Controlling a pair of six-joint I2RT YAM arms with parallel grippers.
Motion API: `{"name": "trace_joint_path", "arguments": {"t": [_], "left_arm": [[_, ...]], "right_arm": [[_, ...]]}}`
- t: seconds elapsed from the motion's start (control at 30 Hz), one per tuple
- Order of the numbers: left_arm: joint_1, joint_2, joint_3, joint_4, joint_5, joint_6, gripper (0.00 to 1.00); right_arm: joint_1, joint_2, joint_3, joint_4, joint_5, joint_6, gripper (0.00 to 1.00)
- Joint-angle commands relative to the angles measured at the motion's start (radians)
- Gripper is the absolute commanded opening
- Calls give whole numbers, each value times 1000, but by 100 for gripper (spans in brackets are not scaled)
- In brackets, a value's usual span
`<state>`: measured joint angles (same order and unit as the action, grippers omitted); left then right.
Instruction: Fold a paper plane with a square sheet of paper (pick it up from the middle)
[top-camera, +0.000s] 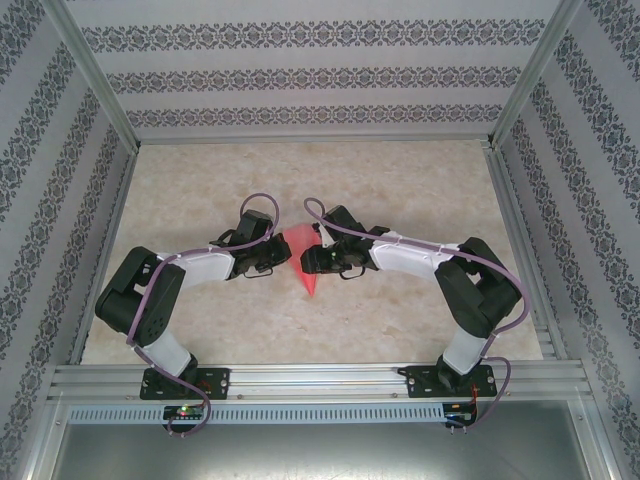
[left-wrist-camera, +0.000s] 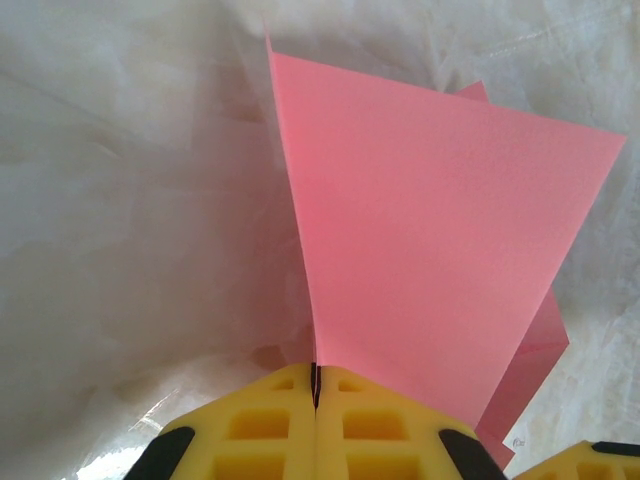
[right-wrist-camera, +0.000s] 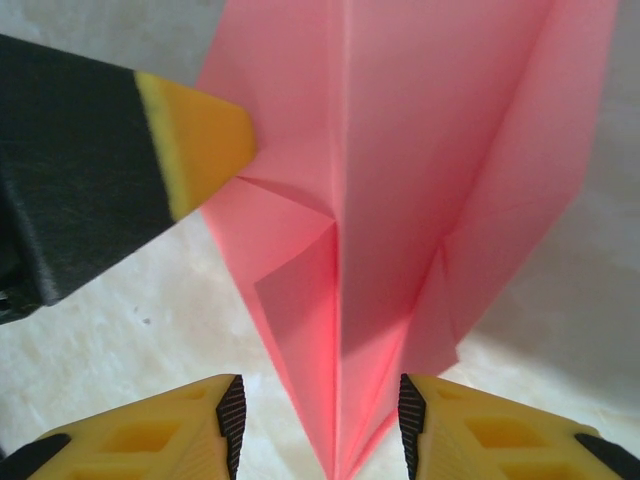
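Observation:
The salmon-pink paper plane (top-camera: 303, 256), a sheet folded into a pointed dart with long creases, stands on edge at the table's middle with its tip toward the near edge. My left gripper (left-wrist-camera: 316, 385) is shut on a thin upright fold of it (left-wrist-camera: 430, 230). In the right wrist view the paper plane (right-wrist-camera: 400, 170) narrows to a point between my right gripper's (right-wrist-camera: 320, 420) jaws. They stand open on both sides of it, with a gap on the left. The left gripper's yellow fingertip (right-wrist-camera: 205, 140) touches the plane's left flap.
The marbled beige table (top-camera: 400, 190) is bounded by aluminium rails (top-camera: 310, 375) and patterned walls on three sides. Both arms bend inward and meet at the centre, left gripper (top-camera: 283, 250) and right gripper (top-camera: 310, 260) close together.

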<state>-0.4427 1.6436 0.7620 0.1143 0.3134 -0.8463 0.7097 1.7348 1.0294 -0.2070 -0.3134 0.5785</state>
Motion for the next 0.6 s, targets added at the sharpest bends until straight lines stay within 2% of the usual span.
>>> {"name": "trace_joint_path", "arguments": {"t": [0.0,0.23,0.57], "left_arm": [[12,-7,-8,31,4,-8,0],[13,-5,-6,32,7,-8,0],[12,-7,-7,28,4,-8,0]], "right_arm": [[11,-13,-1,-51,53,13,47],[36,10,-1,-56,18,21,41],[42,42,20,-74,7,21,41]]}}
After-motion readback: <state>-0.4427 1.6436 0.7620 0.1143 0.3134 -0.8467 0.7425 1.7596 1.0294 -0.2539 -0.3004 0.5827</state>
